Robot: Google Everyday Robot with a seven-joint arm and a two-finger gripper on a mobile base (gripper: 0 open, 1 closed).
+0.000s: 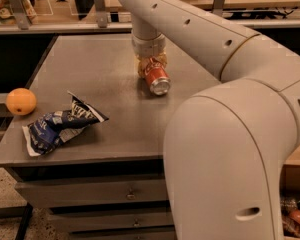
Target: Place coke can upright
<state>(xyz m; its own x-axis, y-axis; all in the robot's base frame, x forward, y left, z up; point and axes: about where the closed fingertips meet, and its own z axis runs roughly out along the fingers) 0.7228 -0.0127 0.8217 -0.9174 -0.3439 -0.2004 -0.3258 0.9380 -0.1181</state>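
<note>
One arm in shot: we saw the white jointed robot arm (230, 49) reach from the right foreground across the grey flat-topped table (90, 69), with its wrist pointing down over the far middle of the top. The two-finger gripper (151, 66) sat at the end of that wrist, low and close to the surface. Its yellowish fingers (141, 69) were clamped on the far end of the small red aluminium coke can (157, 79).

The coke can was not upright. It was tilted, with its silver end facing the camera and down to the right and its red side with white lettering facing up. We could not tell whether its low edge touched the table.

Two other items lay well apart from the coke can, near the table's left front edge. The round orange fruit (21, 101) sat at the left edge. The crumpled blue-and-white chip bag (60, 126) lay flat just right of it and nearer the front. The two did not touch.

Grey drawer fronts (90, 191) ran below the tabletop.
</note>
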